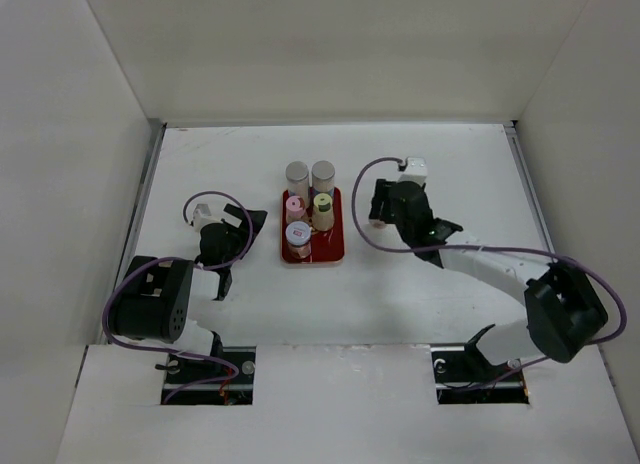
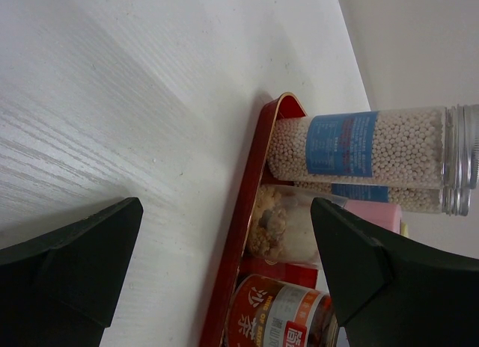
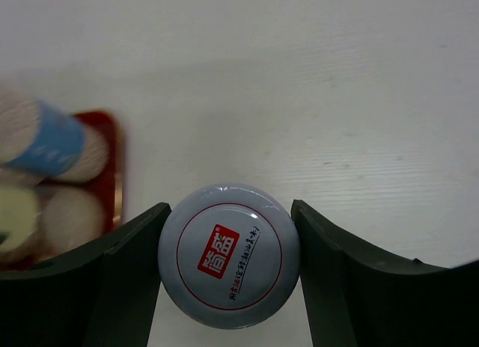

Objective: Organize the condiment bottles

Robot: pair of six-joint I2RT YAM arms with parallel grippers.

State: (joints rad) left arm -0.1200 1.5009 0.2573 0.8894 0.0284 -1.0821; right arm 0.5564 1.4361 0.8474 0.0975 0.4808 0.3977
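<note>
Top external view: five jars stand on the red tray [image 1: 337,252] at mid-table. Two grey-lidded jars [image 1: 310,172] are at its far end, with a pink-capped jar [image 1: 294,206] and a yellow-green-capped jar [image 1: 323,206] in front of them. A squat white-lidded jar [image 1: 297,234] sits at the near left. The near-right corner of the tray looks bare. The left gripper [image 1: 250,224] waits just left of the tray, and the right gripper [image 1: 378,212] is just right of it.

Left wrist view: the fingers are spread wide with nothing between them, pointing at the tray's rim and the blue-labelled jars beyond. This arm is best kept where it is, out of the way.

Right wrist view: the sixth jar [image 3: 229,256], with a white lid and a red logo, sits between the fingers [image 3: 127,280]. They press on it from both sides, so the grip looks closed on it. The jar is over bare table [image 3: 337,100], off the tray and to its right. It is lifted off the table.

The step in hand looks like bringing this last jar onto the tray. To do it well:
- Keep the grip centred on the lid.
- Raise the jar above the raised rim before moving sideways.
- Aim for the bare near-right corner, beside the other squat jar.
- Lower it upright without nudging the yellow-green one.
- Let go only once it is seated.
</note>
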